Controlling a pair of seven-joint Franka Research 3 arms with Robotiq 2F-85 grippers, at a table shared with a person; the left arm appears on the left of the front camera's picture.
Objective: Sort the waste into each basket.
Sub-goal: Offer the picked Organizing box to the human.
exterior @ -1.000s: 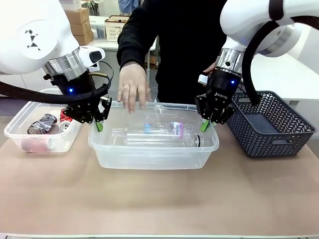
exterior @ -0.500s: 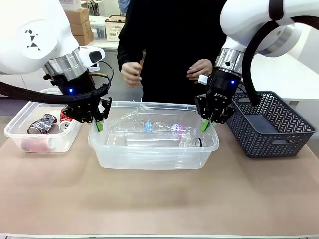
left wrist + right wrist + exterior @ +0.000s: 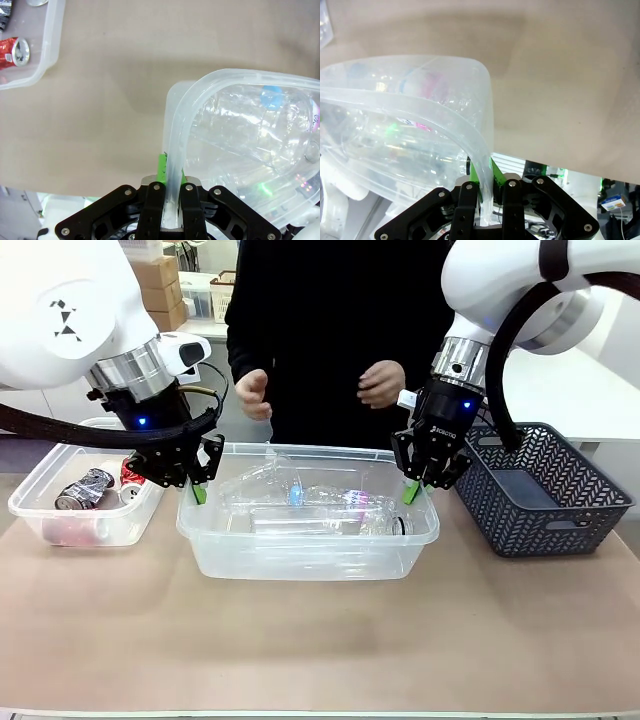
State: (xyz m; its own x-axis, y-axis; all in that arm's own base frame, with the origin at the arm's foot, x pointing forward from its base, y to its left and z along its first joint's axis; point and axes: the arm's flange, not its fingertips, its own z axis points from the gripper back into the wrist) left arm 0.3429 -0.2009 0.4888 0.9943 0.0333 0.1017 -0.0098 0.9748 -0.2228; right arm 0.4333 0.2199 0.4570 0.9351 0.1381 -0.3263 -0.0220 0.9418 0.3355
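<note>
At centre of surface [image 3: 320, 640]: clear middle tub [image 3: 300, 550] holding plastic bottles [image 3: 320, 505]. Left gripper [image 3: 199, 492] fingers pinch its left rim; right gripper [image 3: 409, 494] fingers pinch its right rim. Cans [image 3: 95, 488] lie in left tub [image 3: 60, 525].

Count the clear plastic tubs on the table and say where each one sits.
2. The middle tub holds clear bottles, its ends pinched by the left gripper and right gripper. The left tub holds cans.
</note>
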